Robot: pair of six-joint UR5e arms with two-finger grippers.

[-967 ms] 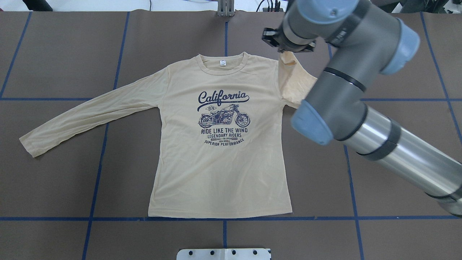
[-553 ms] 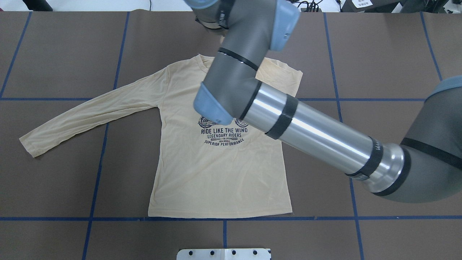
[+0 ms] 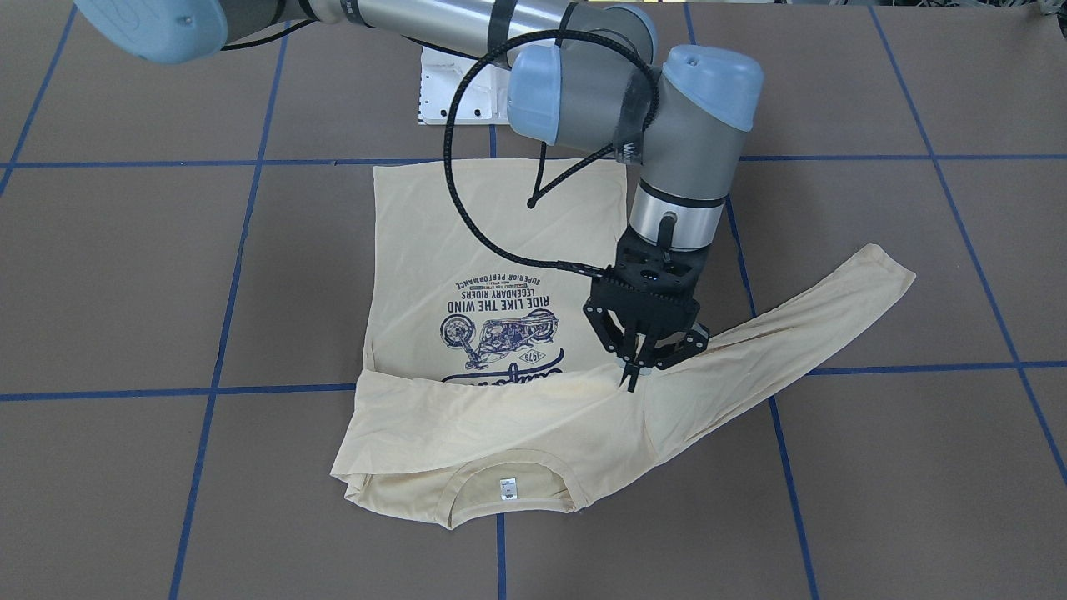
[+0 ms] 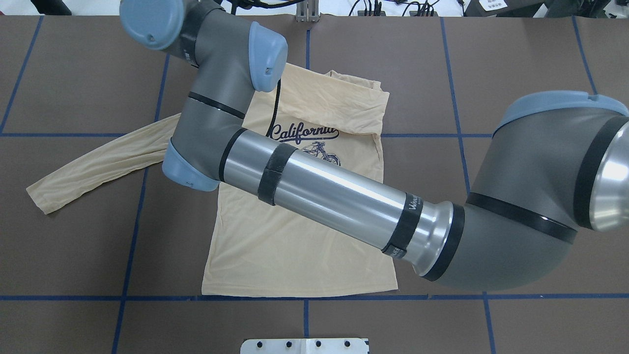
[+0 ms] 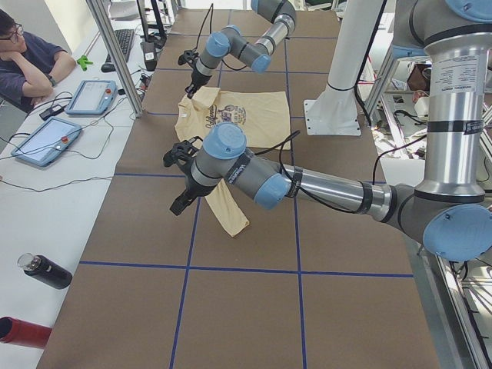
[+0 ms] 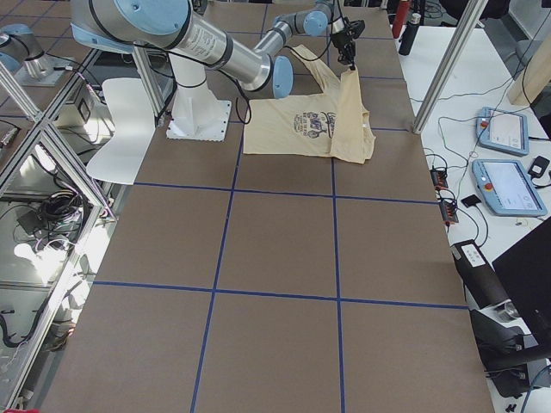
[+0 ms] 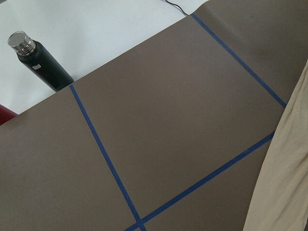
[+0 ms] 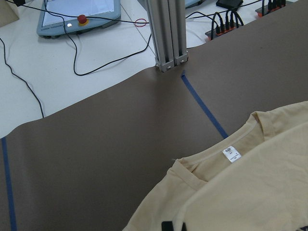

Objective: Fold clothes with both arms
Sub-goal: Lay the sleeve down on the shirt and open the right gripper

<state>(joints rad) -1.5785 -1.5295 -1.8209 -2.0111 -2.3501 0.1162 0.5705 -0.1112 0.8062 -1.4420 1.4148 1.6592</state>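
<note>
Across from you, the cream long-sleeved shirt (image 3: 433, 242) lay print-up on the brown worktop (image 3: 125, 275). Its hem pointed toward the robot's base and its collar toward your side, with the white neck label (image 3: 506, 489) showing. The right-side sleeve (image 3: 467, 412) was folded across the chest and covered the top of the navy California motorcycle print (image 3: 500, 325). The right arm (image 4: 334, 191) stretched across the shirt, and the right hand (image 3: 632, 372) was clenched on the end of the right-side sleeve, near the shoulder on the robot's left. In the right side view the cloth there rose high off the shirt. The left-side sleeve (image 3: 817, 321) lay stretched out flat on the worktop. The left hand (image 5: 178, 206) stood just beside it, and you could not tell whether its fingers were parted or closed, since only the left side view showed it. Its wrist camera saw the sleeve's edge, blue tape lines (image 7: 103, 159) and a black bottle (image 7: 41, 65) on the white table beyond.
</note>
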